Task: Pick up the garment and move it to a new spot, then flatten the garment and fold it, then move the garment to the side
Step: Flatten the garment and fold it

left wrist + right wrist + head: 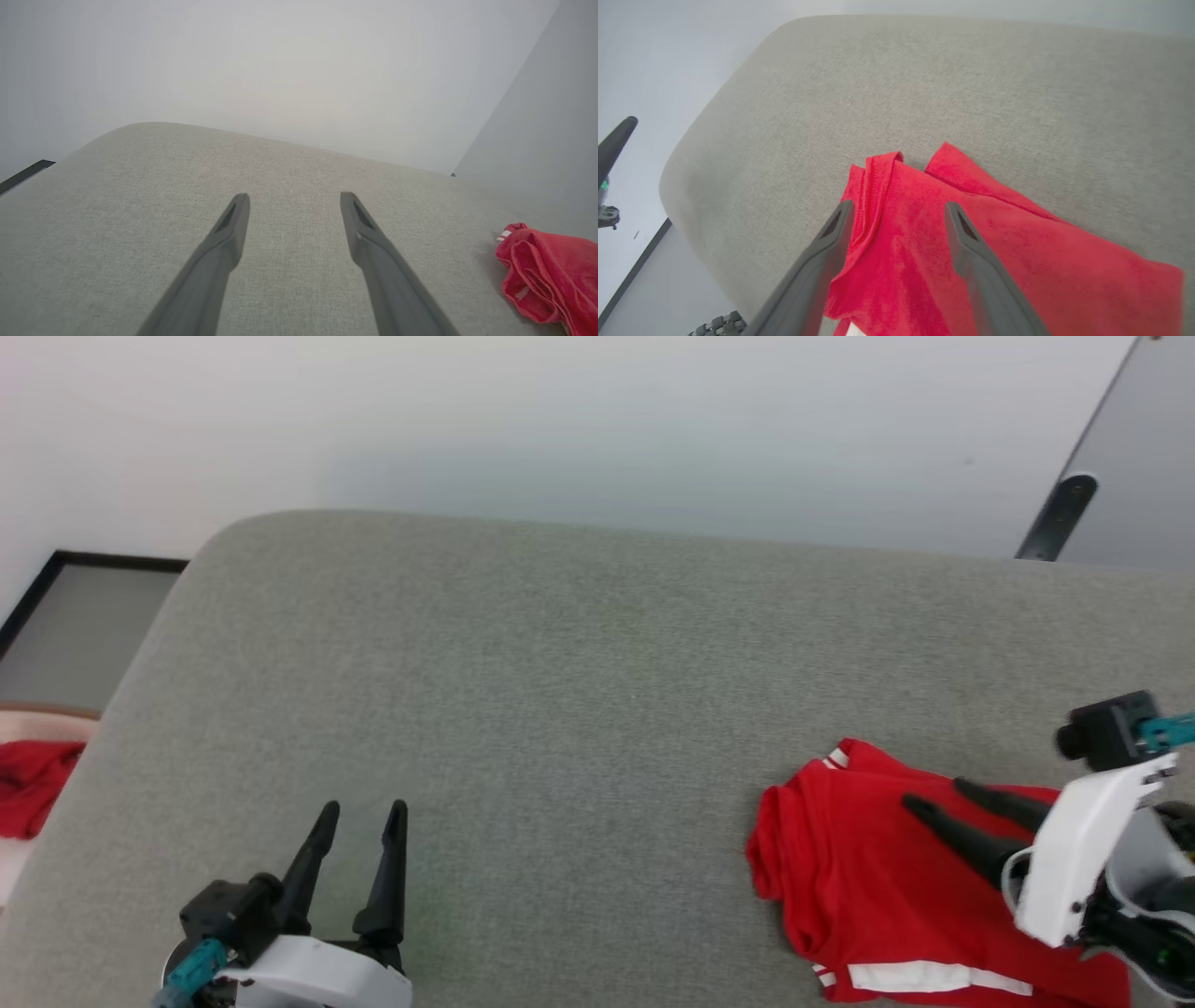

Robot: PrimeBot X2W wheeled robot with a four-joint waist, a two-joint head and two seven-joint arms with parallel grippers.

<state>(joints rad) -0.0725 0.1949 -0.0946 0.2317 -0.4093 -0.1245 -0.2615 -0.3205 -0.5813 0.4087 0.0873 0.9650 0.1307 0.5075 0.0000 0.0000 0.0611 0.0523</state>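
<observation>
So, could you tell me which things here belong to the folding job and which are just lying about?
For the job: garment, right gripper open over it, left gripper open, grey table.
Lying about: red cloth scrap off the table's left edge, dark-framed panel beyond it.

I see grey fabric tabletop (pixel 560 663) under left claw (pixel 364 805), rounded corner (pixel 245 527) ahead-left of it, pale plain backdrop (pixel 560 429) beyond, black-framed panel (pixel 84 625) far left of claw, red scrap (pixel 33 784) near that, soft even light.
</observation>
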